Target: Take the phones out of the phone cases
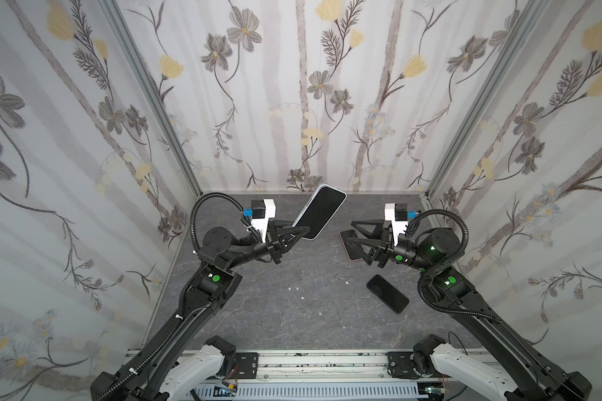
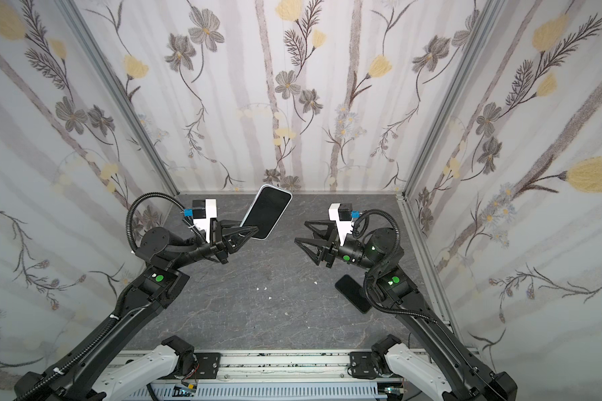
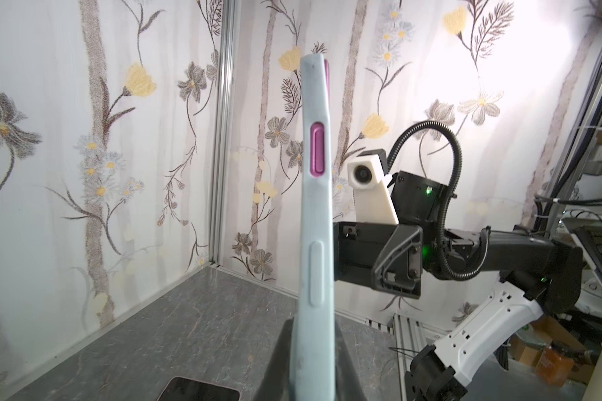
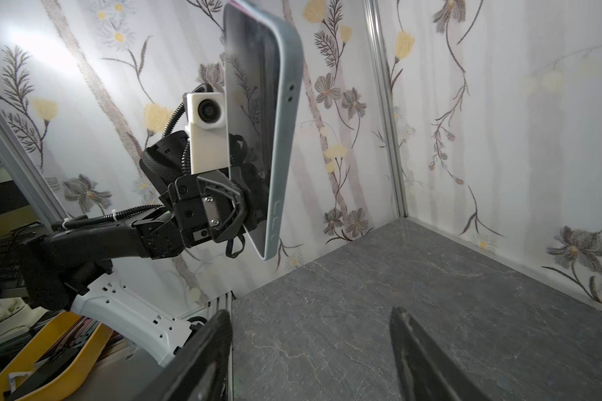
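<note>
Phone case [image 3: 315, 225] in left hand [image 1: 301, 232]

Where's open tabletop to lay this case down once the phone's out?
Widest bare patch: table centre-front, between the left arm and the black phone, only white scraps there. Crowded on the right: the pink-rimmed phone lies under the open right end effector, black phone just nearer.

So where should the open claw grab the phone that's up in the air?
Probably the free top end of the cased phone, from the right: the left gripper pinches its bottom end, so the top sticks up clear, across from the open right gripper.
</note>
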### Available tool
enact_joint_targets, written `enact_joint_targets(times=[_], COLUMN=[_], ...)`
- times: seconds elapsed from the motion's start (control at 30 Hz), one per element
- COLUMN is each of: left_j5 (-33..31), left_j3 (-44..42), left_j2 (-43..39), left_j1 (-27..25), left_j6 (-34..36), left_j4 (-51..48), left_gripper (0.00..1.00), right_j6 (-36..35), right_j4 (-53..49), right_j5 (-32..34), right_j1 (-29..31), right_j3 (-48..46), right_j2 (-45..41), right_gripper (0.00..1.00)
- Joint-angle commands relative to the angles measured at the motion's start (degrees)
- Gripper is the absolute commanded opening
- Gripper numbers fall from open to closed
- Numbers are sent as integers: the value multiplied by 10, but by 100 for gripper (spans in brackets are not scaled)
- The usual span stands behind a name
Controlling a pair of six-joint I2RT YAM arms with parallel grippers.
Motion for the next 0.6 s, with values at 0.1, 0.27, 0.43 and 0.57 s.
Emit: enact_joint_targets(times=[0.1, 0.27, 0.43, 0.57], left_j5=[-29, -12, 0, 13], left_j3=[26, 35, 38, 41], left_j2=[28, 41, 49, 55], left_j1=[-39, -60, -68, -70], left_j6=[-113, -128, -131, -130], left_j4=[100, 118, 124, 125], left_gripper=[0, 0, 0, 0], right_j6=[28, 27, 25, 20], right_j4=[154, 148, 135, 117], right_j5=[0, -30, -70, -83], right_j1=[39, 51, 60, 65], right_j3=[-4, 24, 53, 62], right_j2=[37, 64, 84, 95], right_gripper=[62, 55, 50, 45])
